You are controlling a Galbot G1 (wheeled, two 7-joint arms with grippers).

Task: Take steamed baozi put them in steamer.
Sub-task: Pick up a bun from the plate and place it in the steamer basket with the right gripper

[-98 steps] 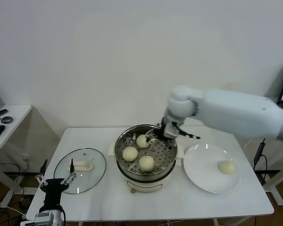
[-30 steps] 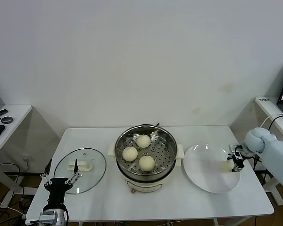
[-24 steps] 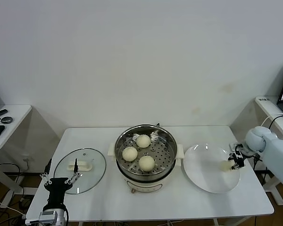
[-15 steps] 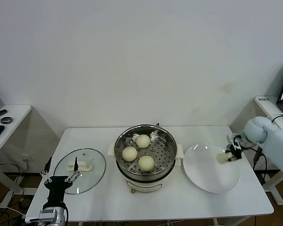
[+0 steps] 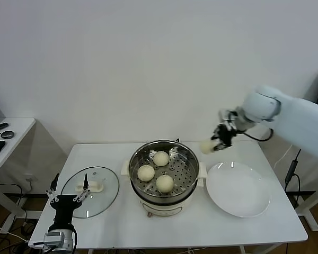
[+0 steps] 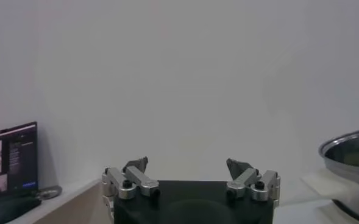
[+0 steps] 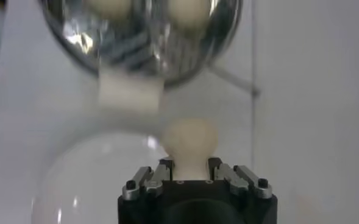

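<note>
Now, with the right gripper (image 5: 218, 144) clamped on the fourth round cream-white baozi (image 5: 206, 146) beside the shiny steel steamer (image 5: 164, 170), lower it onto the perforated tray's bare right side before releasing, while the open left gripper (image 5: 66, 198) waits.

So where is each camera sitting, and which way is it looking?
Head view: up on the robot's head, facing forward and down at the table; both arms show.
Left wrist view: low on the left arm, facing a wall; left gripper open, steamer at the edge.
Right wrist view: on the raised right arm, facing down; right gripper shut on a baozi.
All three share the steamer.
</note>
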